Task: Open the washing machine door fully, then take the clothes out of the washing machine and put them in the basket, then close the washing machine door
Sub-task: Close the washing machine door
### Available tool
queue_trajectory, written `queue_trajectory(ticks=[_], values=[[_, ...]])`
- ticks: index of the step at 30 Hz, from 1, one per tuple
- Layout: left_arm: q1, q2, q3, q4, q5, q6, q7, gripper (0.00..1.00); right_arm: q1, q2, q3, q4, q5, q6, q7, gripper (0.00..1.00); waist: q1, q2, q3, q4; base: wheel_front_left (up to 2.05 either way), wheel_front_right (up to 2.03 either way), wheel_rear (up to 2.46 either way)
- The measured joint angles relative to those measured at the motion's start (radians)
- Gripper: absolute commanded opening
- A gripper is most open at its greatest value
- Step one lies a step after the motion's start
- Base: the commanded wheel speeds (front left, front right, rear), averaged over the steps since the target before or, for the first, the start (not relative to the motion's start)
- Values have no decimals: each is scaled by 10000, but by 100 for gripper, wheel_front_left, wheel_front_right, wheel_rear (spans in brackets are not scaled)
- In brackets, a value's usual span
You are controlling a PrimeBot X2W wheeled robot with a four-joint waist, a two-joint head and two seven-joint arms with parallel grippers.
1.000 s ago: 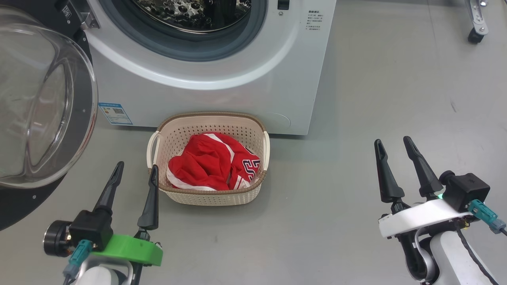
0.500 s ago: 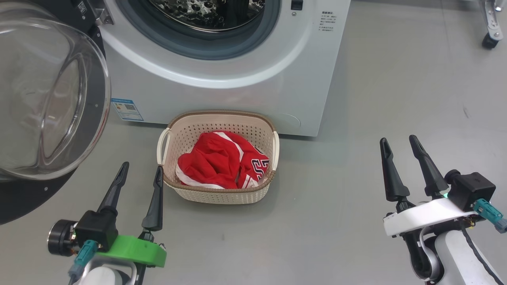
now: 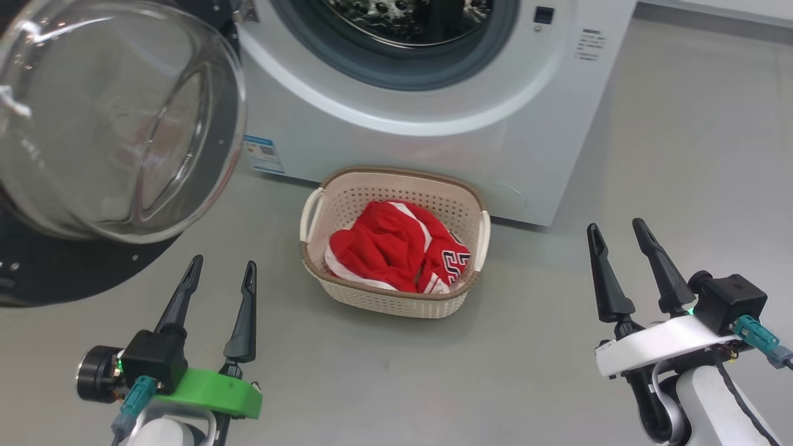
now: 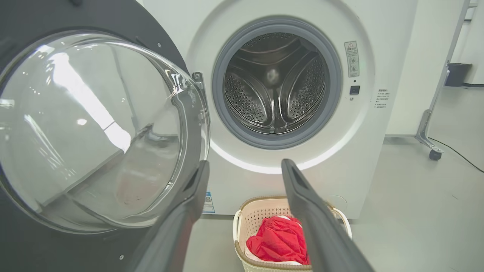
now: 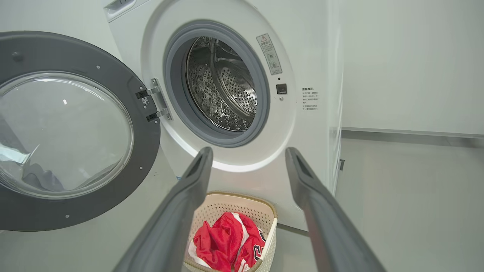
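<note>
The white washing machine (image 3: pixel 433 142) stands ahead with its door (image 3: pixel 118 124) swung wide open to the left, the glass bowl bulging outward. Its steel drum (image 4: pixel 278 81) looks bare inside. On the floor before the machine sits the cream basket (image 3: pixel 396 300) with the red clothes (image 3: pixel 390 244) bunched inside. My left gripper (image 3: pixel 220 272) hangs open at the lower left, just below the door. My right gripper (image 3: pixel 619 232) hangs open at the lower right, well to the right of the basket. Both hold nothing.
Grey floor (image 3: pixel 681 155) stretches to the right of the washing machine. A wheeled metal stand (image 4: pixel 431 147) with a cable on the floor stands to the machine's right, and a white wall (image 5: pixel 412 64) runs behind.
The camera has turned left, so the whole picture has shifted right: door, washing machine and basket sit further right. Both grippers stay open and keep their places in view.
</note>
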Motion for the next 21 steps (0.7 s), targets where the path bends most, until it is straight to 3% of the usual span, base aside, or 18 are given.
queue_trajectory(ticks=[21], values=[[332,12,232,-88,-2,211,0,100,101,105,560,-8,88,13,121,100,0,0,-333,2343,0,0,0]])
